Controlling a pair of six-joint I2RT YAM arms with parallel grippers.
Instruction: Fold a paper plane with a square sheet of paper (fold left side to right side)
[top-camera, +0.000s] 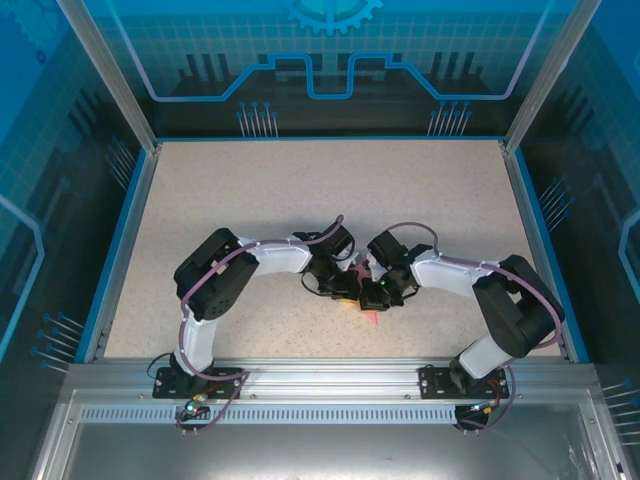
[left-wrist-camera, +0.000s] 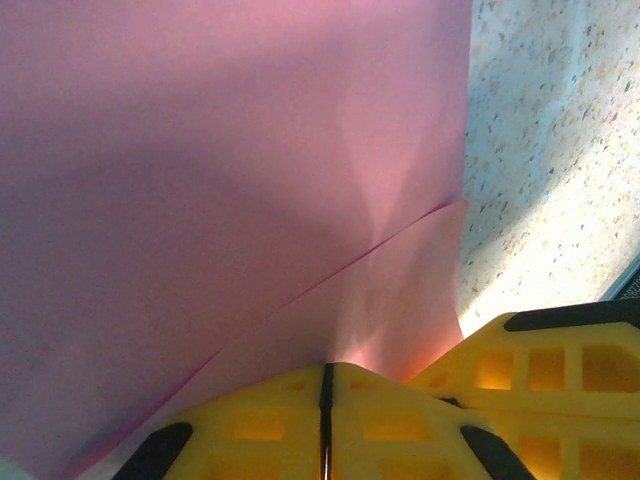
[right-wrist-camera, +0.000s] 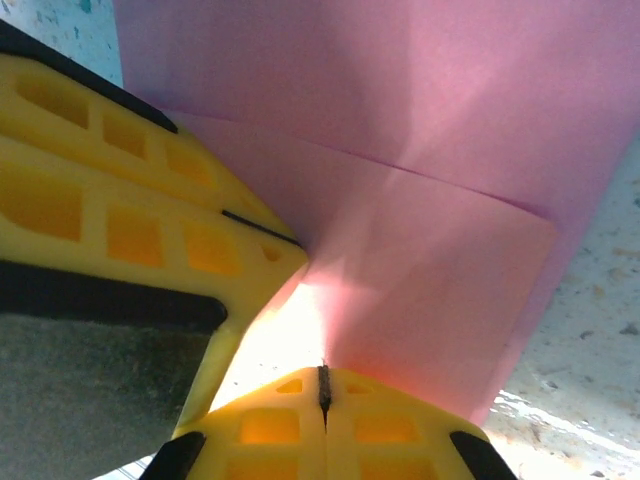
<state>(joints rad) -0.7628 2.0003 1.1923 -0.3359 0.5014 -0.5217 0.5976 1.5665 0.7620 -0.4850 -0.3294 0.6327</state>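
As the overhead camera has it: left claw (top-camera: 345, 290) and right claw (top-camera: 376, 292) tip to tip, close to the table's (top-camera: 300, 190) near edge, about midway along it.
Paper, overhead: pink paper (top-camera: 370, 313) peeking out between and under the claws.
Left wrist camera: left claw (left-wrist-camera: 327, 372) slightly open, at the folded paper (left-wrist-camera: 200, 180); table (left-wrist-camera: 550, 150) beyond the sheet's right edge.
Right wrist camera: right claw (right-wrist-camera: 323, 385) closed on the paper's (right-wrist-camera: 430, 280) lower flap; left claw (right-wrist-camera: 120, 200) just beside; table (right-wrist-camera: 600, 330) at right.

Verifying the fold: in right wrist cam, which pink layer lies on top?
The smaller flap in the foreground: its edge and rounded corner overlap the larger layer behind.
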